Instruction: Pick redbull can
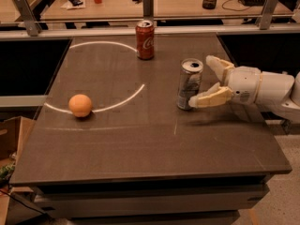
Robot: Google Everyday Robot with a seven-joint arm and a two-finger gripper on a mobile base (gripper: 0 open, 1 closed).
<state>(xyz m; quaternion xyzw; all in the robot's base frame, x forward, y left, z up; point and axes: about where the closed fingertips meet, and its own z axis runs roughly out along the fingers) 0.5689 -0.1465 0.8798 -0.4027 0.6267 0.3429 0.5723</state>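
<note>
The redbull can [189,84] is a tall slim silver-grey can standing upright right of the table's middle. My gripper [202,81] reaches in from the right at can height, open. Its near finger [206,99] lies by the can's lower right side, its far finger [216,64] is behind and right of the can's top. The can stands at the mouth of the open fingers, and no grip on it shows. The white arm [267,89] extends off to the right.
A red Coca-Cola can [145,40] stands at the back centre. An orange [80,105] lies at the left. White curved lines [98,108] mark the dark table [140,149]. A rail [150,29] and a cluttered desk are behind.
</note>
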